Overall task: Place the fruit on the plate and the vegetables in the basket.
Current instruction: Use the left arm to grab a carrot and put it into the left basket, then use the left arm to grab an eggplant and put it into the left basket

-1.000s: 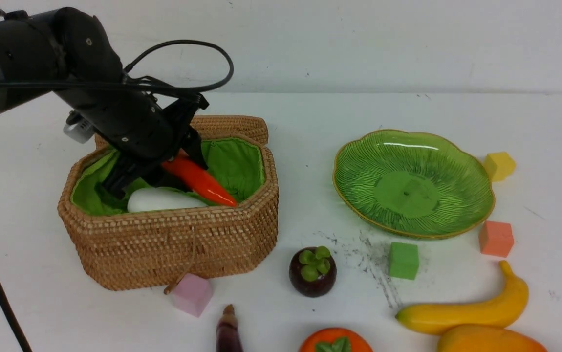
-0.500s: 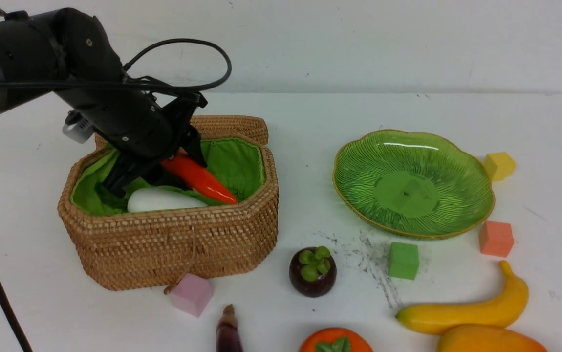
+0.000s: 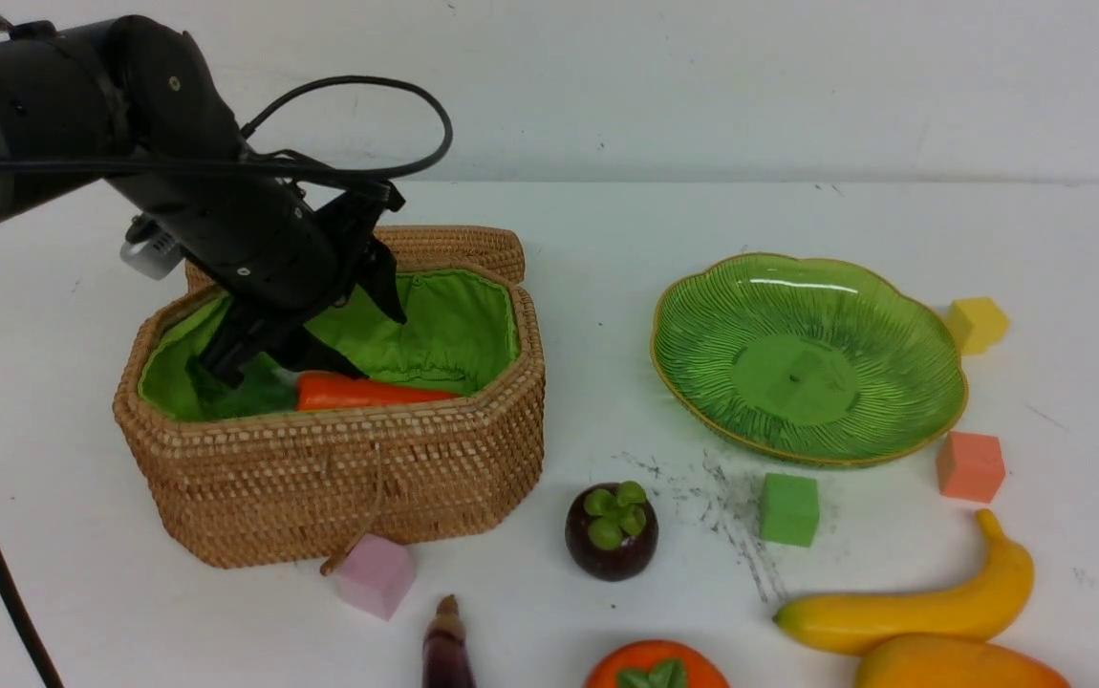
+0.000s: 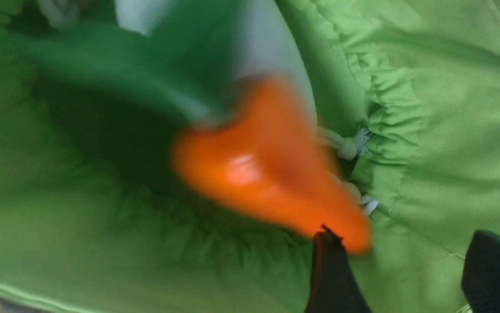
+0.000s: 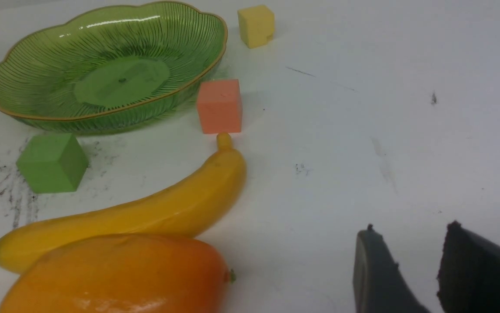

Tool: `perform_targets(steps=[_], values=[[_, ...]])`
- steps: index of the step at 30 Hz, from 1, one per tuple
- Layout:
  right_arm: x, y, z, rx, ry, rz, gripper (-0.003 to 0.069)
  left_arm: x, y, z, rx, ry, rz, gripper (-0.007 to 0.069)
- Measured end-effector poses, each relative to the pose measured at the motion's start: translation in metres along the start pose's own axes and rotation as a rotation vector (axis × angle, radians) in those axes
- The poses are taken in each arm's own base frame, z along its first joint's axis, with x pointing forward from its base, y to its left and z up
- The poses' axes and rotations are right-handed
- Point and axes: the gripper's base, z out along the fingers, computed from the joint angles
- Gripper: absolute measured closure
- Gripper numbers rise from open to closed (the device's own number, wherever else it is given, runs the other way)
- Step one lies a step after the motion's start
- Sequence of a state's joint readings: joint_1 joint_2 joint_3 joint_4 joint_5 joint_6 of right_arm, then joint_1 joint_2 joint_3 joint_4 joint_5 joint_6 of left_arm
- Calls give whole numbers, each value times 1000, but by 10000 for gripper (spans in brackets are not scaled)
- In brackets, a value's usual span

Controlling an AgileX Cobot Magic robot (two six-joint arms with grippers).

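Note:
My left gripper [image 4: 406, 261] hangs open inside the woven basket [image 3: 339, 487], its fingers apart with only green lining between them. The orange carrot [image 3: 373, 392] lies loose in the basket, blurred in the left wrist view, partly over the white radish [image 4: 271, 48]. The green plate [image 3: 702, 287] stands empty at the right. Mangosteen [image 3: 612, 530], persimmon [image 3: 655, 669], banana [image 3: 913, 607] and mango [image 3: 956, 664] lie on the table near the front. The eggplant [image 3: 447, 650] pokes in at the front edge. My right gripper [image 5: 411, 230] stands open over bare table beside the banana [image 5: 145, 208].
The basket lid [image 3: 454, 247] is folded back behind the basket. Foam cubes are scattered about: pink [image 3: 376, 575] at the basket's front, green [image 3: 788, 509] before the plate, salmon [image 3: 970, 465] and yellow [image 3: 978, 323] to its right.
The left gripper has opened and the carrot has dropped from it into the basket, now hiding the radish from the front. The right arm has not moved.

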State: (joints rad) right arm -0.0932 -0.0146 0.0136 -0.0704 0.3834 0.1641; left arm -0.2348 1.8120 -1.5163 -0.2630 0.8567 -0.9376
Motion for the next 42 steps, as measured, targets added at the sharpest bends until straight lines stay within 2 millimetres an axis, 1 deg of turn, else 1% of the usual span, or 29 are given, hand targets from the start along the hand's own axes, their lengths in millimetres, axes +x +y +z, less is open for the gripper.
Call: perform_targets(steps=[4,26,33,34,37,40,42], values=[[0,0,0,0,0,0,416,1,1,0,-12,9,0,206],[0,0,0,0,0,0,416,1,4,0,-41,12,9,202],[0,0,0,0,0,0,416,0,5,0,-50,5,18,154],[0,0,0,0,0,0,416,0,4,0,-49,0,21,132],[0,0,0,0,0,0,416,0,5,0,-50,-3,24,99],[0,0,0,0,0,0,416,0,4,-3,-46,-4,42,90],[0,0,0,0,0,0,416,1,3,-10,-32,-11,75,93]])
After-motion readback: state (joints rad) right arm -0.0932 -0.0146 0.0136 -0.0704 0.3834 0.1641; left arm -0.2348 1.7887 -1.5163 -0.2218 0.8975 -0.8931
